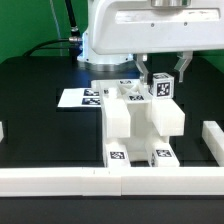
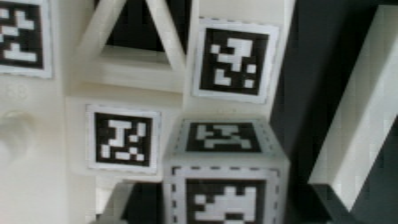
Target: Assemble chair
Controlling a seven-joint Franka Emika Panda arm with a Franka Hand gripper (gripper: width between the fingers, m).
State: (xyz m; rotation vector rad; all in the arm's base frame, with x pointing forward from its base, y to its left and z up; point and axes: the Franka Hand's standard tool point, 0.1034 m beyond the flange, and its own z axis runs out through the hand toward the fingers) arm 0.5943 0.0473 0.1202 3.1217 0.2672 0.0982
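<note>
Chair, exterior view: the chair point(image 1: 133, 125) stands half built, just to the exterior view's right of the marker board point(image 1: 78, 98) and a little nearer to the camera.
Post, exterior view: a tagged post point(image 1: 162, 88) rises at the side of the chair that is far from the marker board. Its long axis is vertical.
Gripper, exterior view: the gripper point(image 1: 163, 70) hangs directly above this post. Its fingers are half open, one on each side of the post's top, with a clear gap only on the right side. It is closing and is grasping nothing yet.
Key relation: the post lies straight below the gripper, so I judge that the coming move is the fingers closing on the post's top, not a sideways move.
Chair, wrist view: white walls of the chair point(image 2: 125, 95) with several tags fill the picture, very near.
Block, wrist view: one tagged block point(image 2: 222, 165) is closest.
Fingers, wrist view: seen at the bottom edge, one on each side of the block.
</note>
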